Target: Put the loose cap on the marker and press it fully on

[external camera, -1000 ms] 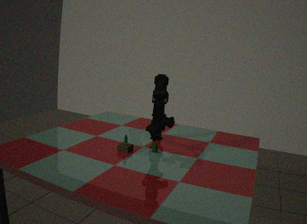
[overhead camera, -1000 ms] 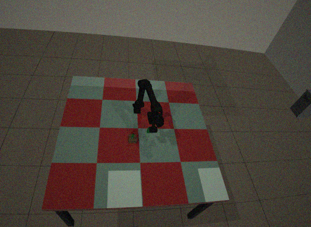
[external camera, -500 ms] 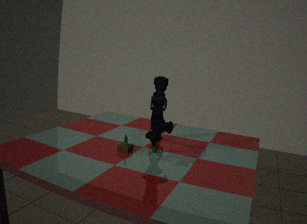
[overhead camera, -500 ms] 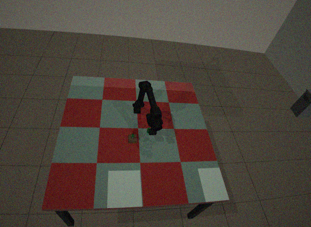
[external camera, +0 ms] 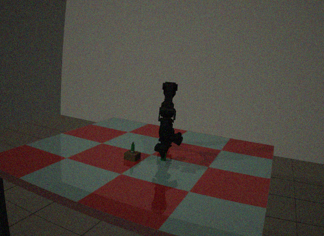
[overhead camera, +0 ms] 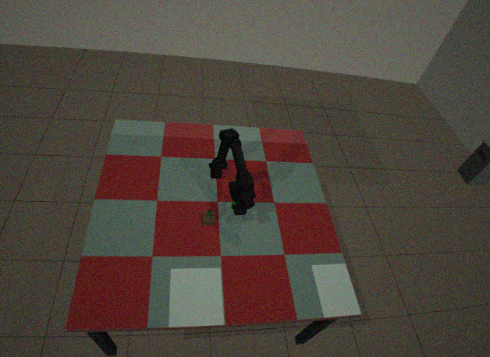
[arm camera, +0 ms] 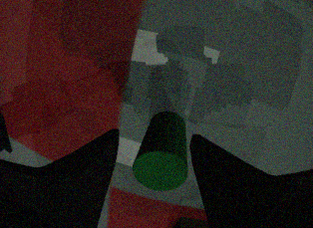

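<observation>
The green cap (overhead camera: 233, 203) (external camera: 163, 159) (arm camera: 160, 171) stands upright on the table, mostly hidden by the hand in the top and exterior views. My gripper (overhead camera: 237, 209) (external camera: 163, 155) (arm camera: 156, 138) points down over it and is open. In the wrist view the cap shows between the two dark fingers, with a gap on each side, narrower on the right. The green marker (overhead camera: 209, 213) (external camera: 132, 147) stands upright and bare of a cap in the brown holder block (overhead camera: 208, 223) (external camera: 132, 156), to the left of the hand in the top and exterior views.
The red and pale checkered table (overhead camera: 186, 242) (external camera: 104, 154) carries the arm (overhead camera: 239, 159) (external camera: 167, 123), which bends down to the hand from above. Two bright pale patches lie along the front edge in the top view. Shadows and reflections of the arm fall around the cap.
</observation>
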`<state>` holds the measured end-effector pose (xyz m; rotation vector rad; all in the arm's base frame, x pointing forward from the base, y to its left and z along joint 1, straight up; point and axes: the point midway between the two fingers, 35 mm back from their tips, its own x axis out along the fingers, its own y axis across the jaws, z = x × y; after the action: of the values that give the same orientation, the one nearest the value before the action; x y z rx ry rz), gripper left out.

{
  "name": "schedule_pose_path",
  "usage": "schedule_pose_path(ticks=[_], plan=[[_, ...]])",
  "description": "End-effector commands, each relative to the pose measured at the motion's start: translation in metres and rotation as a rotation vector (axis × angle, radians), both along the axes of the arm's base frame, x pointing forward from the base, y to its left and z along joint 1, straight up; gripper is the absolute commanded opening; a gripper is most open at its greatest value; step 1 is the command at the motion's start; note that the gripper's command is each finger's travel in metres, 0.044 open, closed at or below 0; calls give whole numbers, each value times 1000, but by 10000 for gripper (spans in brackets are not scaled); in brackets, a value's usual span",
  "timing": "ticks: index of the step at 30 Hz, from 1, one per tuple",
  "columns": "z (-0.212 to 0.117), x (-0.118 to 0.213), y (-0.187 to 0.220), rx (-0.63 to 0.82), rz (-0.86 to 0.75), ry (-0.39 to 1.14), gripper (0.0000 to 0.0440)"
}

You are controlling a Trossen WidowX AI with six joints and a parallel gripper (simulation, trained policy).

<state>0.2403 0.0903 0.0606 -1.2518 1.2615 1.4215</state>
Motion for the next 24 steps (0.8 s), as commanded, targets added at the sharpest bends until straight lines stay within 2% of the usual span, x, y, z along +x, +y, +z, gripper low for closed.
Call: schedule_pose_path(ticks=[1, 5, 24], plan=[[-1, 1, -1, -8, 16, -8, 183], [6, 3, -2, -5, 19, -31, 90], [68, 38, -25, 19, -35, -155, 81]])
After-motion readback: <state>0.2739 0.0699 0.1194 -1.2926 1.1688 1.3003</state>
